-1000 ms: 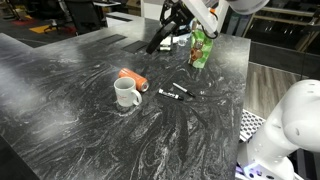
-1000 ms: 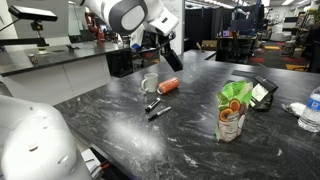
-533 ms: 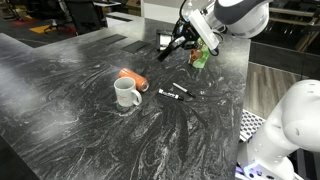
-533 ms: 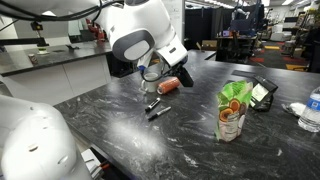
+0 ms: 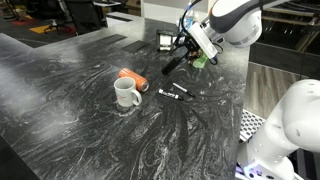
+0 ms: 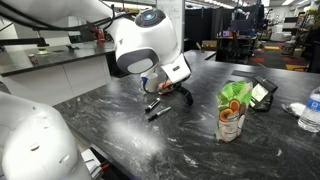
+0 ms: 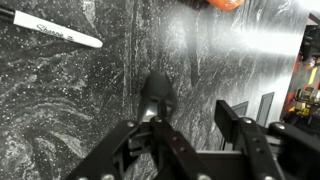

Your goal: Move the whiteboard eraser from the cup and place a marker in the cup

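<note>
Hand [image 7: 192, 115] spread open; the marker [image 7: 158, 95] just ahead looks light and stiff: pinch across its narrow width

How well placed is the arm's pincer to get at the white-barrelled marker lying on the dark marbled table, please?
Probably yes. In the wrist view the pincer hangs with jaws apart over the dark marbled table, and the white-barrelled marker lies flat off to one side with nothing against it.

One mug [image 5: 126, 93], two markers [image 5: 172, 96] [image 5: 181, 89], one orange oblong [image 5: 133, 78], one green bag [image 6: 233, 112].
</note>
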{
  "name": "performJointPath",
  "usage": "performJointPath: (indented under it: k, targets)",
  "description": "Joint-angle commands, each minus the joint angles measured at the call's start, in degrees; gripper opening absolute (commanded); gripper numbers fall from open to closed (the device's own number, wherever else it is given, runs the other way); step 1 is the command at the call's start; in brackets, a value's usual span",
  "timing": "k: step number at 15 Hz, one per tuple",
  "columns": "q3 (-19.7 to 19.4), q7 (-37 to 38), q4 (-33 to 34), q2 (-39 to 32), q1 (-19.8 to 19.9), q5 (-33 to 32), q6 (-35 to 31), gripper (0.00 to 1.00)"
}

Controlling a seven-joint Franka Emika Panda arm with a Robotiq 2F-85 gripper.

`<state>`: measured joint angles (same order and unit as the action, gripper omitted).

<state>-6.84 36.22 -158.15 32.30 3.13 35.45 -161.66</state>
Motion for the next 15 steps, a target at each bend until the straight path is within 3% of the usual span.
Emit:
performJointPath:
  k: [1, 4, 9, 12, 15]
  targets:
    - [4.45, 2.17, 0.44, -1.25, 2.14, -1.07, -0.21, 0.81]
    - [8.24, 5.27, 0.89, -0.33, 2.41, -4.22, 2.43, 0.99]
    - [11.72, 11.35, 4.62, 1.28, 2.49, -14.95, 22.63, 1.00]
    - [11.96, 11.01, 8.58, 1.28, 2.49, -21.40, 34.92, 1.00]
    - [12.45, 8.75, 13.02, -0.65, 1.91, -27.34, 43.16, 1.00]
